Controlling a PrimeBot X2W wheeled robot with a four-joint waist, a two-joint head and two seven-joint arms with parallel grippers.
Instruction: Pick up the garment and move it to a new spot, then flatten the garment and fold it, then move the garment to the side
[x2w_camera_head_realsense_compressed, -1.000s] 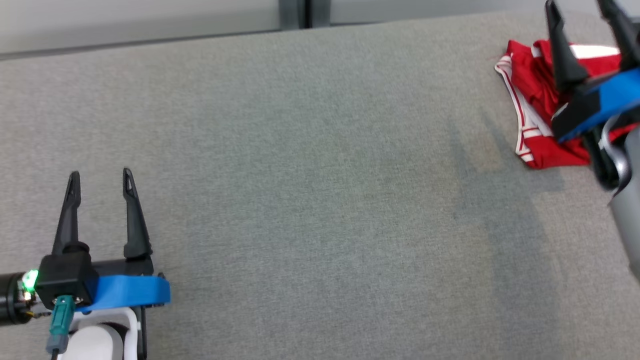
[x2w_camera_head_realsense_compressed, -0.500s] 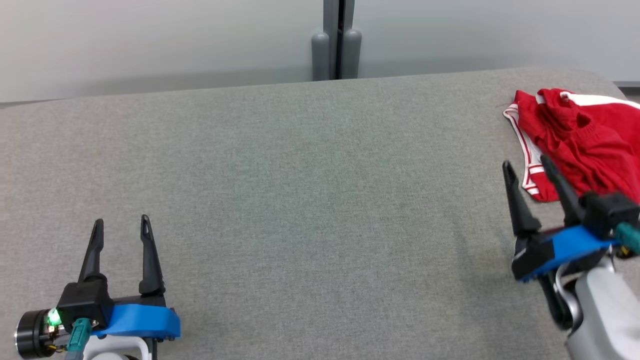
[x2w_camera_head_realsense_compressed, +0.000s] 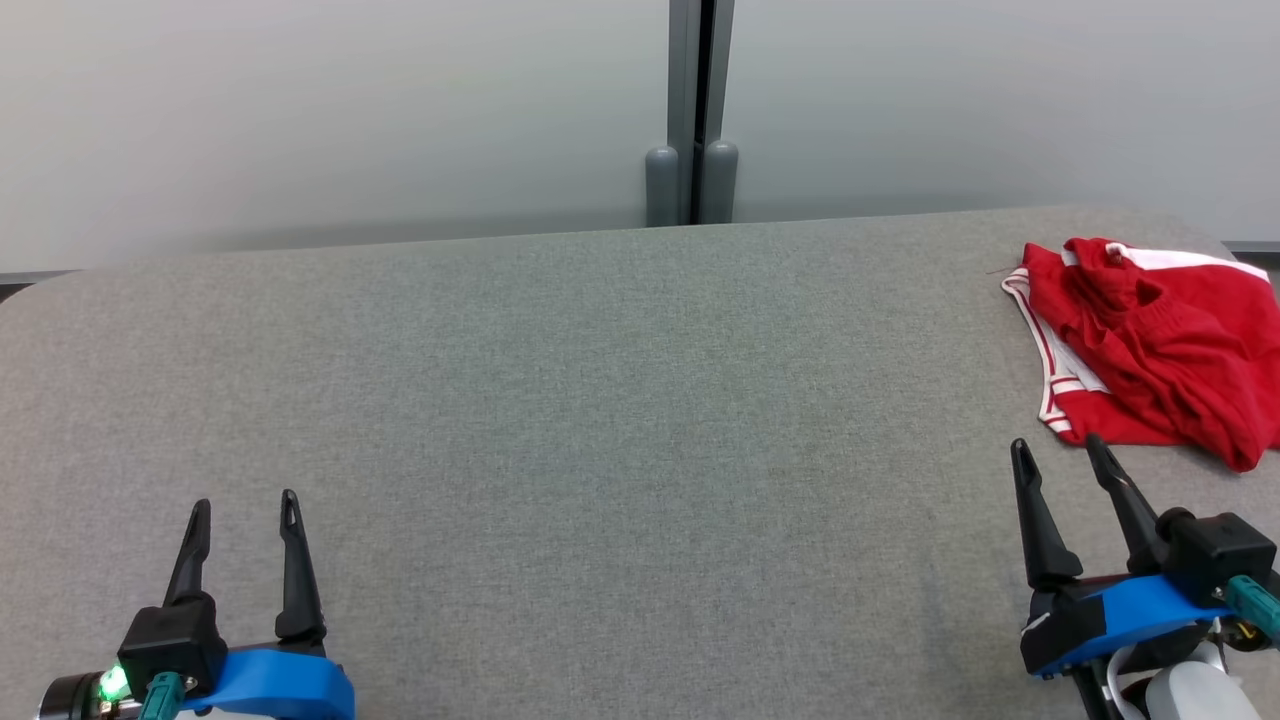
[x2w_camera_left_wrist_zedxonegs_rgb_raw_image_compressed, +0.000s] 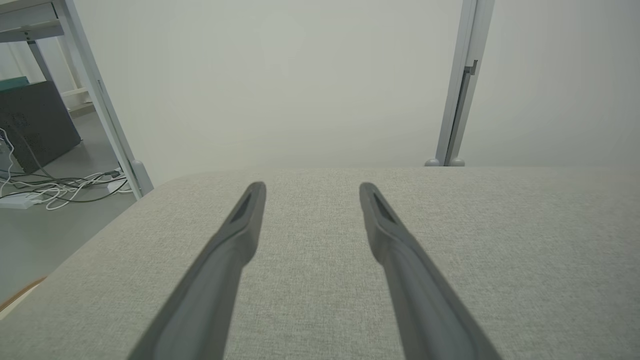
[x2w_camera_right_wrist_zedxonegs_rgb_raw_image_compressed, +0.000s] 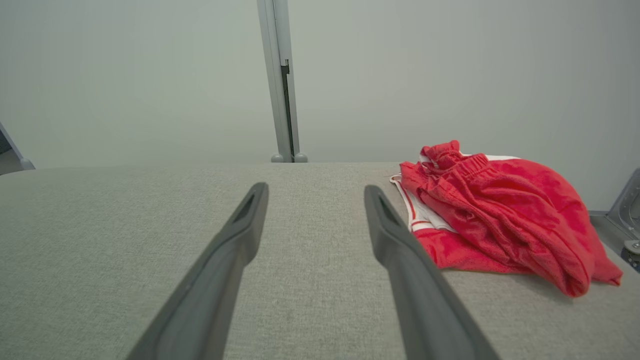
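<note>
Grey fabric tabletop (x2w_camera_head_realsense_compressed: 600, 400) in front of a pale wall. Your red garment (x2w_camera_head_realsense_compressed: 1150, 340) sat crumpled at the far right corner, just ahead and a bit right of your right gripper (x2w_camera_head_realsense_compressed: 1056, 443), whose fingers were spread apart and empty. The left gripper (x2w_camera_head_realsense_compressed: 246, 500), also spread wide, was well apart across the table. Nothing stood between, so I'd have reached with the right.

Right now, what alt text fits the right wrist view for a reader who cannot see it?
A crumpled red garment with white trim lies on the grey table, just right of the open right hand, whose two dark fingers rise from the bottom edge. Behind the table is a pale wall with a grey post.
</note>
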